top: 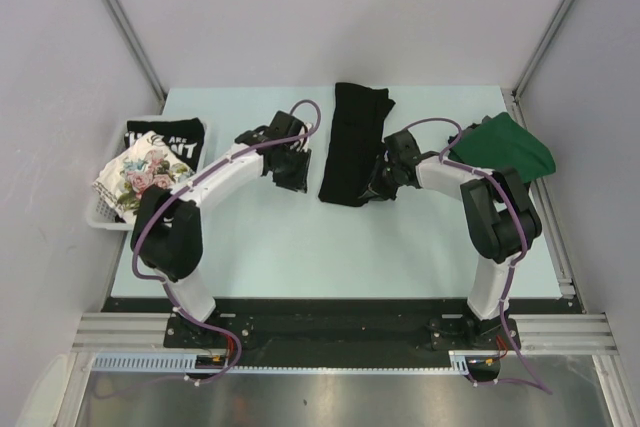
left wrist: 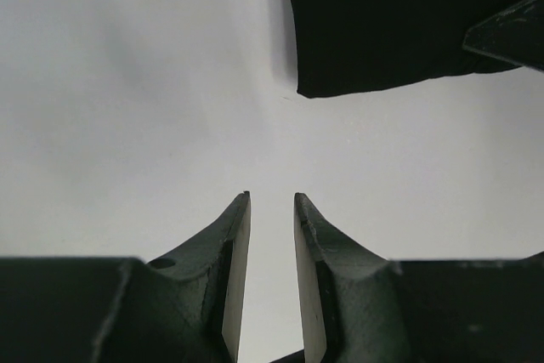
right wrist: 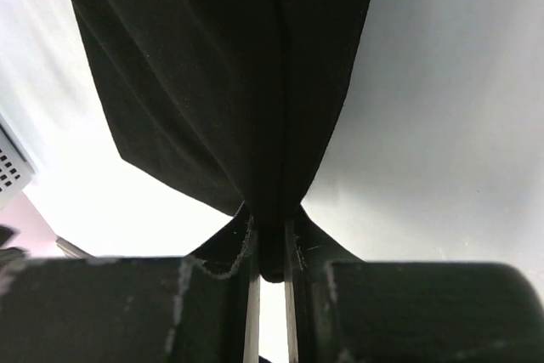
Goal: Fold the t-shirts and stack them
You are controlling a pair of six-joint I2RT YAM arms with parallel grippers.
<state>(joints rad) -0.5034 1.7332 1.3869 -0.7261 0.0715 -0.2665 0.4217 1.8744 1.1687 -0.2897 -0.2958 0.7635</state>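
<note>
Jaws of the right gripper (right wrist: 270, 240) pinch the near edge of the black t-shirt (top: 355, 137), which looks soft and floppy, in the middle of the counter (top: 300, 247), while the left gripper (left wrist: 272, 210) jaws sit apart, empty.

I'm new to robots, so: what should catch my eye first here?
A long plain black cloth t-shirt lies mid-table, its near end pinched in the right gripper. A dark green cloth t-shirt sits at the right edge; a white slatted plastic basket on the left holds a white floral-print shirt.
</note>
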